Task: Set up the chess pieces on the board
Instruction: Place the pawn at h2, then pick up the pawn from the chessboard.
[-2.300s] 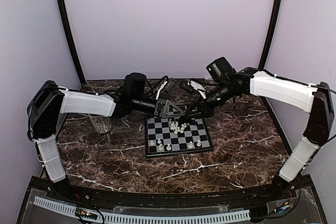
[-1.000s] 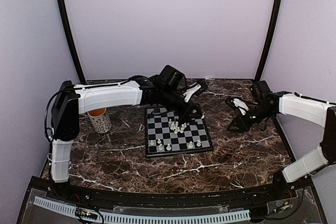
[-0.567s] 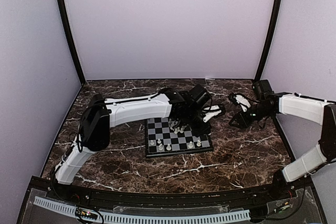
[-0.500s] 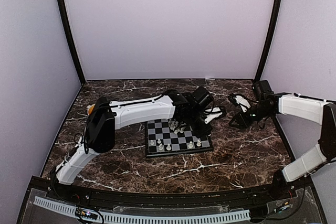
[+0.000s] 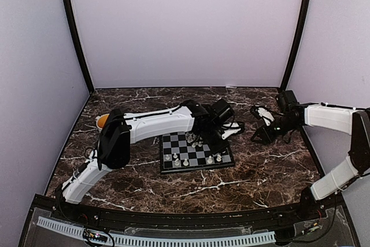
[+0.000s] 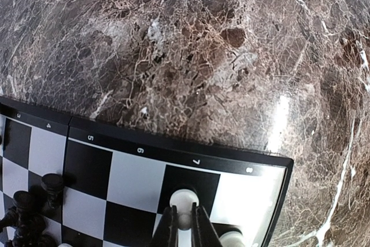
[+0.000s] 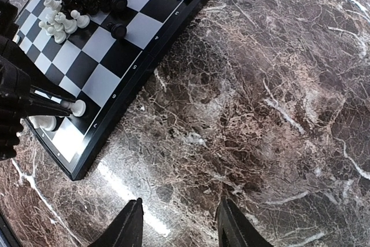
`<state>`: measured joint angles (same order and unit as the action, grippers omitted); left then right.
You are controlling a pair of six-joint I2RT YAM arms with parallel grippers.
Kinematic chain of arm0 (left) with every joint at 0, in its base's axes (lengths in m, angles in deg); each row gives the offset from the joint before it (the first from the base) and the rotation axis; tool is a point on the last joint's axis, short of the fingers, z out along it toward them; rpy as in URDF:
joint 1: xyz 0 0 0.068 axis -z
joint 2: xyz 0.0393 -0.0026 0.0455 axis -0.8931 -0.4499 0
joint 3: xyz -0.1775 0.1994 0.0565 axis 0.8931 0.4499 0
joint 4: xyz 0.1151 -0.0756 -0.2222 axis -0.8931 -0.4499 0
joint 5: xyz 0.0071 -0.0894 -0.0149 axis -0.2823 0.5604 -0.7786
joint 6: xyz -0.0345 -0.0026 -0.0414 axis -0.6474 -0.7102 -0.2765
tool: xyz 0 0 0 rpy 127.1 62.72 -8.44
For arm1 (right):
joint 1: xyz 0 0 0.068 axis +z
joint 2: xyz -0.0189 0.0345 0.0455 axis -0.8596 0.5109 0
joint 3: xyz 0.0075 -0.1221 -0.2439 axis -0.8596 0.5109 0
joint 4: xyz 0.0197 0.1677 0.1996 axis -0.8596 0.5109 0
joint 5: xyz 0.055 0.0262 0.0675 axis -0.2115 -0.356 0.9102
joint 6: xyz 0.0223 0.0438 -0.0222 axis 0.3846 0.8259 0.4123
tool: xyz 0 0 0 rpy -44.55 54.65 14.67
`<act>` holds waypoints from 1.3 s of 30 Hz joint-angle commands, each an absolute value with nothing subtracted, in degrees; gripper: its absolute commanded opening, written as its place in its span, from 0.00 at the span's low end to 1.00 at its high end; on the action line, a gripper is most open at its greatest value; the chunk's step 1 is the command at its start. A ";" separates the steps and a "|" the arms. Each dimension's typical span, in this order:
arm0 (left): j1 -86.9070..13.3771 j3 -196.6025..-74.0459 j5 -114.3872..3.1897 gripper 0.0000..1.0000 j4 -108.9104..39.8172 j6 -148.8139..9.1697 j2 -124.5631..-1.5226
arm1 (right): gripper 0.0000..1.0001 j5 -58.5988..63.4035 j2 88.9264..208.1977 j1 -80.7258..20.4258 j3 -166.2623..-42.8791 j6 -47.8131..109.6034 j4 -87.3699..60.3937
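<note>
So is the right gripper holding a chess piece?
No, the right gripper is open and empty, over the tabletop beside the board.

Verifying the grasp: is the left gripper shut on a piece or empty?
Shut on a white piece: the left gripper pinches it over a dark square near the board corner.

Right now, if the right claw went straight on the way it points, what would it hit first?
Probably the bare marble tabletop, beside the board, not on it. The right claw stands open; depth is unclear.
</note>
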<state>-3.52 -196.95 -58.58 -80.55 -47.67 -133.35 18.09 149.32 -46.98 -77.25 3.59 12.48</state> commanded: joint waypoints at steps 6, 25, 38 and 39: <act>-3.50 -197.93 -56.14 0.12 -84.11 -46.94 -132.57 | 0.45 19.37 150.00 -47.23 -77.32 3.16 11.58; -3.94 -198.71 -59.37 0.33 -78.67 -49.48 -128.13 | 0.46 19.65 150.19 -47.24 -77.54 3.07 11.97; -11.18 -196.55 -62.89 0.29 -82.94 -54.97 -120.71 | 0.46 19.70 150.14 -47.24 -77.45 2.76 11.93; -11.56 -196.12 -64.12 0.27 -84.32 -55.02 -120.66 | 0.46 19.76 150.19 -47.24 -77.45 2.72 11.95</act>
